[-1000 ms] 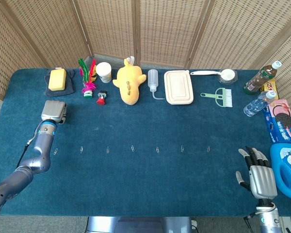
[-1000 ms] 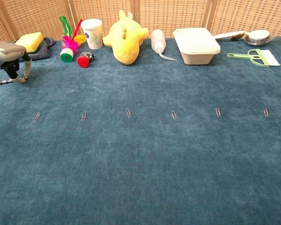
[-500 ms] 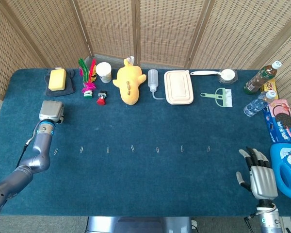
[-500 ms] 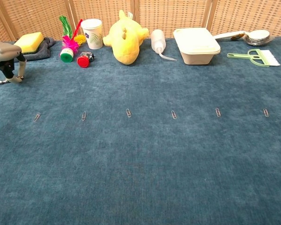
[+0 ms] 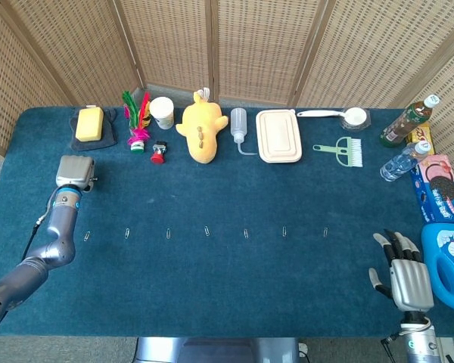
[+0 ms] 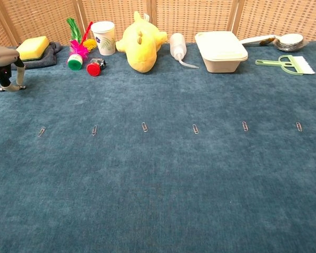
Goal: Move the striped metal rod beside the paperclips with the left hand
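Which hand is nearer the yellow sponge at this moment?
Left. The left hand hovers just in front of the yellow sponge at the table's far-left; the right hand is held at the opposite near corner.

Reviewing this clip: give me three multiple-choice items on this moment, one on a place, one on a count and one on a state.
1. What lies between the yellow plush toy and the lidded beige container?
A. a paper cup
B. a squeeze bottle
C. a green brush

2. How many paperclips lie in the row across the table?
A. four
B. seven
C. ten

3. How is the right hand?
A. open, holding nothing
B. gripping a water bottle
C. pressing down on a paperclip

Key:
1 B: the squeeze bottle lies in the gap between the plush toy and the container.
2 B: the head view shows seven paperclips, spaced along one line.
3 A: the right hand's fingers are apart at the table's near edge, with nothing in them.
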### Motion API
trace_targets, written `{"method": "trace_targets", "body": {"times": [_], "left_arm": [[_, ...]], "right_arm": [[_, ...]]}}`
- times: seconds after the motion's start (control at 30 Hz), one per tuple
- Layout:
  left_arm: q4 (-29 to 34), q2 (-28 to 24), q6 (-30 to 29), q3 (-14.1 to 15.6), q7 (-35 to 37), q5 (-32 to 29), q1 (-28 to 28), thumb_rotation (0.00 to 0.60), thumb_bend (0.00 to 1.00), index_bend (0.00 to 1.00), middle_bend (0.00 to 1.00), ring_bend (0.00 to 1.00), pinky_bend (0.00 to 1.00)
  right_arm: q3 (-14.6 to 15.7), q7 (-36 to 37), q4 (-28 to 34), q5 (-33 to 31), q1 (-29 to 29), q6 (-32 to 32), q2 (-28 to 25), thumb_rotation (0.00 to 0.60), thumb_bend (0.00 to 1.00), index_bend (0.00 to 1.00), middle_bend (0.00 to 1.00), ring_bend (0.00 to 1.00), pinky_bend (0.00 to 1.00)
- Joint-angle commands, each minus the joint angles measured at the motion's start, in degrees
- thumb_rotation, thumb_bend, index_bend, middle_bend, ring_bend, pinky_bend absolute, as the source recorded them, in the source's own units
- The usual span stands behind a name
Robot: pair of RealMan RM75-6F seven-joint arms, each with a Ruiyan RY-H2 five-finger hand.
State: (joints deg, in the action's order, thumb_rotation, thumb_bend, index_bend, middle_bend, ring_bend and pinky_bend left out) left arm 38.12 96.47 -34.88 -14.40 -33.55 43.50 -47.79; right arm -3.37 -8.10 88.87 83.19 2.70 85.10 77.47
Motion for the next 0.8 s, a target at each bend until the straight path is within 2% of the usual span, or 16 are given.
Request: {"method": "trace_targets", "body": {"times": [0.03, 0.8], "left_arm": [[-0.3, 0.1, 0.2, 0.1, -0.6, -0.5, -0.2, 0.600, 0.60, 0.50, 0.92, 0.81, 0.72], [-2.0, 1.4, 1.4, 1.1, -3.9, -3.0, -1.4, 0.600, 0.60, 0.52, 0.92, 0.81, 0.72]], "right_arm": [[0.0, 0.0, 0.0, 0.0, 0.0, 0.0, 0.0, 0.600, 0.39, 0.17, 0.13, 0.10, 0.14], [0.2, 0.5, -0.1, -0.2, -0.9, 0.6, -0.2, 0.600, 0.39, 0.17, 0.13, 0.10, 0.14]]}}
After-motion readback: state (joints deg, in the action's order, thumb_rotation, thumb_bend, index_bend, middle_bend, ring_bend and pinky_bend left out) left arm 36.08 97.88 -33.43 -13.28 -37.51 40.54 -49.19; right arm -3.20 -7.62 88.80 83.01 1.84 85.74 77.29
